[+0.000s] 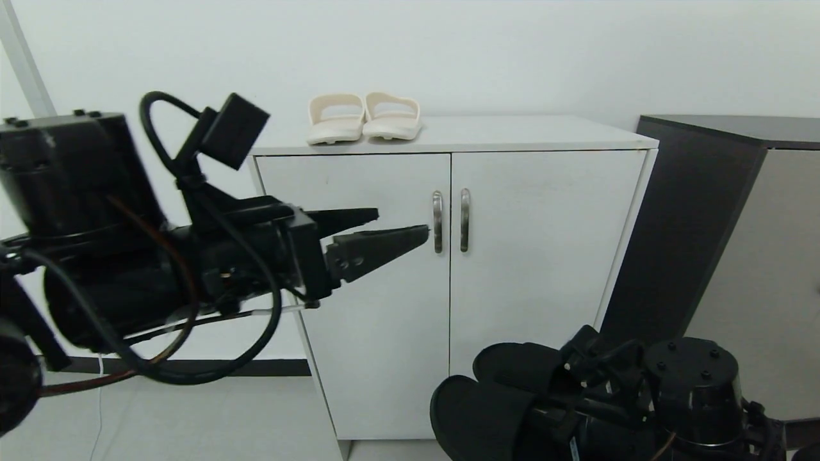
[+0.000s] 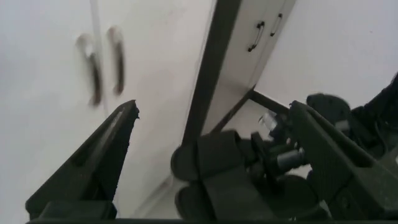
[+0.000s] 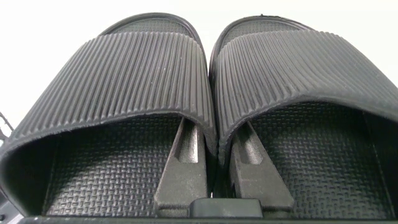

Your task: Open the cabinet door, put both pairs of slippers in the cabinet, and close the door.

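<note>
Head view: the cabinet [image 1: 384, 307] has both doors shut. The cream slippers [image 1: 364, 118] sit side by side on the cabinet's top, toward its left end. The left door handle [image 1: 437, 221] is a slim upright metal bar, stiff and probably smooth, so it is best pinched across its middle. The left gripper [image 1: 401, 224] is in front of the cabinet's left door with its jaws parted and nothing in them. Its lower fingertip is just beside that handle. The black slippers [image 1: 493, 397] are held low before the cabinet's right door.

Left wrist view: the two fingers [image 2: 115, 146] stand wide apart and empty. The cabinet's handles are blurred beyond them.

Right wrist view: the right gripper [image 3: 217, 171] is clamped on the adjoining inner edges of the two ribbed straps, holding both black slippers together. They look light, soft and rubbery, and the ribs should resist slipping. A pinch on soft edges could still let the pair sag or twist.
</note>
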{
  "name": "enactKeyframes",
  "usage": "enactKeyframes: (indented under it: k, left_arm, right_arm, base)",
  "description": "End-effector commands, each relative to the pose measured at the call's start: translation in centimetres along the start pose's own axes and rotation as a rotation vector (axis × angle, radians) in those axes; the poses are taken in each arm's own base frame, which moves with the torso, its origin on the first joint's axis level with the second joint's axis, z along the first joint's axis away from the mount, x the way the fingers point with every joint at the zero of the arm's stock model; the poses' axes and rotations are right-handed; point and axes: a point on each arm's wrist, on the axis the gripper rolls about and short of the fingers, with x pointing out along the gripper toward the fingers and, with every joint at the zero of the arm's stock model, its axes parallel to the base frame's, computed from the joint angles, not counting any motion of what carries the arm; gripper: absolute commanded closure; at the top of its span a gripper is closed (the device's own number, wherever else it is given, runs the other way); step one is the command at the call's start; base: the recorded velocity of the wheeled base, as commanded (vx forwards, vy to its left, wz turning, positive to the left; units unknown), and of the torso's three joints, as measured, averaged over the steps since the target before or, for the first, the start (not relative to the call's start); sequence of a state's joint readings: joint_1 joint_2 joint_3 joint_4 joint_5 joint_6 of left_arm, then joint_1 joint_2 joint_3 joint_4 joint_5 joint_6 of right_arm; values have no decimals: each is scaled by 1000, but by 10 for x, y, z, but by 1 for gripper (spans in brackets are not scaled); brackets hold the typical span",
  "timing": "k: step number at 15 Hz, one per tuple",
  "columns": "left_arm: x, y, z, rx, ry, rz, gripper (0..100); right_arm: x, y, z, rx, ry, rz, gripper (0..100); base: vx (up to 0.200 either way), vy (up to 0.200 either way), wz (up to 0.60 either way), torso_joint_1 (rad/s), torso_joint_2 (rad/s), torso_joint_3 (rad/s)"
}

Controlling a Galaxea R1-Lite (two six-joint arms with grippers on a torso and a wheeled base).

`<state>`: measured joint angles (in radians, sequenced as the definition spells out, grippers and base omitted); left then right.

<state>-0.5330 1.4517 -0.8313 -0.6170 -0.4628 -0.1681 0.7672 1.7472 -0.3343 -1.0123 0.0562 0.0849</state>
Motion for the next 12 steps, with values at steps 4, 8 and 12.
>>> enactKeyframes:
  k: [4, 8, 12]
  left_arm:
    - [87, 21, -16, -90, 60, -77, 0]
    - [110, 25, -24, -144, 93, -166, 0]
    - [123, 42, -27, -184, 113, -167, 0]
  right_arm:
    - [0, -1, 0, -4, 1, -4, 100]
    - [1, -1, -3, -4, 15, -2, 100]
    - [1, 0, -4, -4, 18, -1, 100]
  base:
    - [0, 0, 0, 0, 0, 0]
    - [0, 0, 0, 0, 0, 0]
    - [0, 0, 0, 0, 0, 0]
